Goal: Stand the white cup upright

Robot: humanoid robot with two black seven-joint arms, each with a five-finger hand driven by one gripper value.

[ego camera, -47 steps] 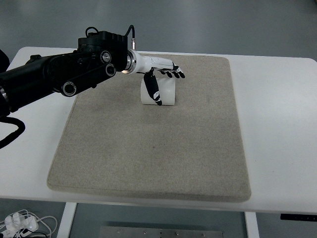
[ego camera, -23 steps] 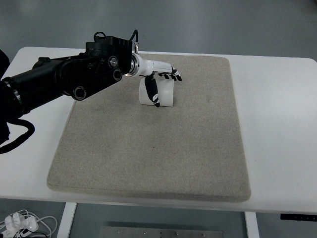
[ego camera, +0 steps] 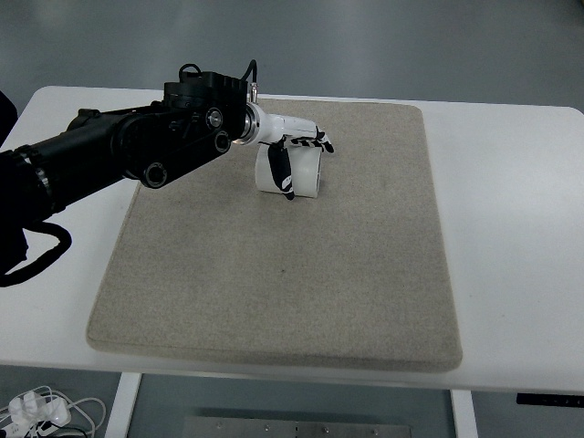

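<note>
A white cup (ego camera: 306, 175) sits on the grey mat (ego camera: 283, 274) at its far middle, and it seems to lie on its side. My left hand (ego camera: 297, 157), white with black fingertips, reaches in from the left on a black arm (ego camera: 119, 151). Its fingers (ego camera: 315, 141) curl over the cup's top and its thumb (ego camera: 286, 178) lies across the cup's near face, so the hand closes around the cup. Part of the cup is hidden behind the hand. The right arm is not in view.
The mat covers most of the white table (ego camera: 511, 228). White cables (ego camera: 41, 411) lie on the floor below the table's near left corner. A dark object (ego camera: 5, 108) shows at the left edge.
My left hand has lowered onto the cup. Its fingers, stretched out past the cup before, now curl over it. The cup has barely moved.
</note>
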